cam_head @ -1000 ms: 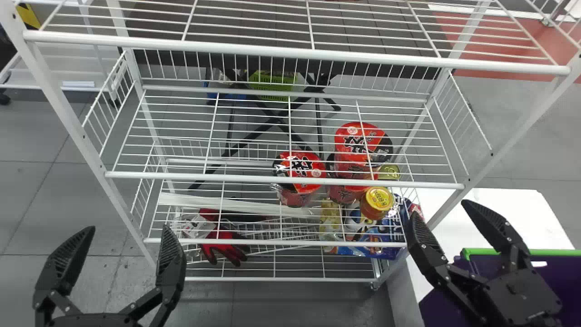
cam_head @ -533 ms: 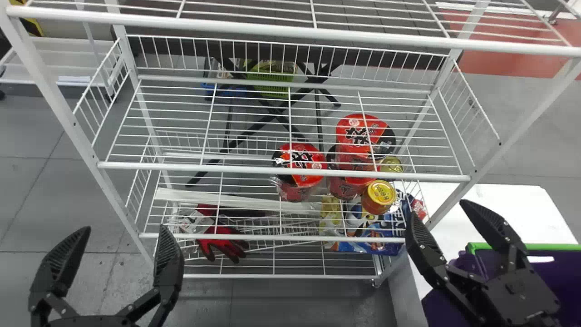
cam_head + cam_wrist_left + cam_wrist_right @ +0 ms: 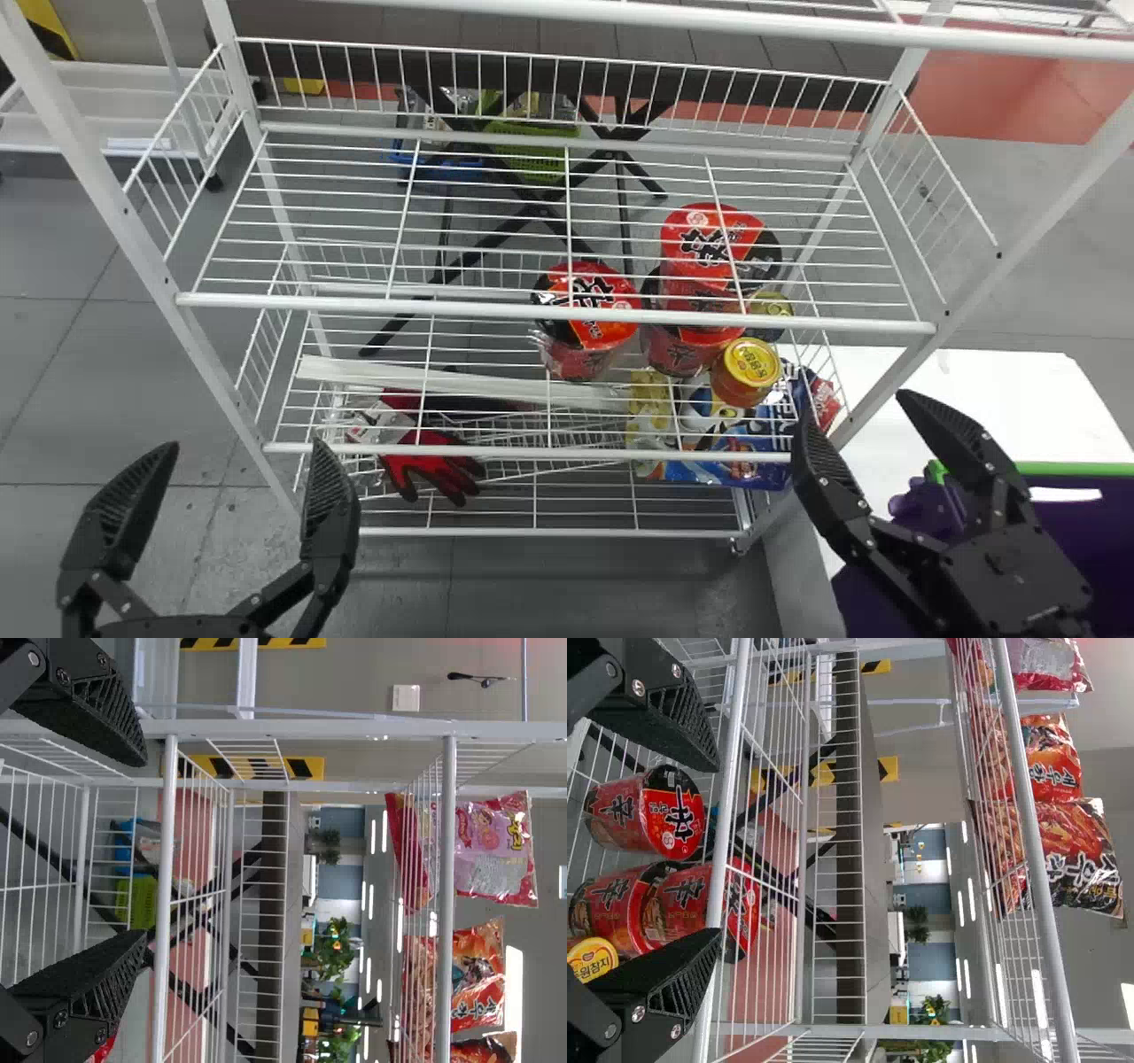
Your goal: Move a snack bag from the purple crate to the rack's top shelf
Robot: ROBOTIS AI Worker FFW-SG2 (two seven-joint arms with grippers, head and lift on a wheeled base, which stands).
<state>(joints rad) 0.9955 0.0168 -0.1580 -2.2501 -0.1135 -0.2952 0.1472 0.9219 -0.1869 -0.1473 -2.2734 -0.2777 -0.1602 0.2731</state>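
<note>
Snack bags (image 3: 1083, 850) — glossy, crinkled — upright on white-wire upper shelf (image 3: 1052, 948).

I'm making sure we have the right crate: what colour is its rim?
The purple crate has a green rim, best seen in the head view.

In head view, got red noodle cups (image 3: 700, 241) at centre and 2 o'clock, yellow-lidded jar (image 3: 749, 361) between 3 and 4, red-black glove (image 3: 425, 471) at 7, green basket (image 3: 539, 163) near 12.
</note>
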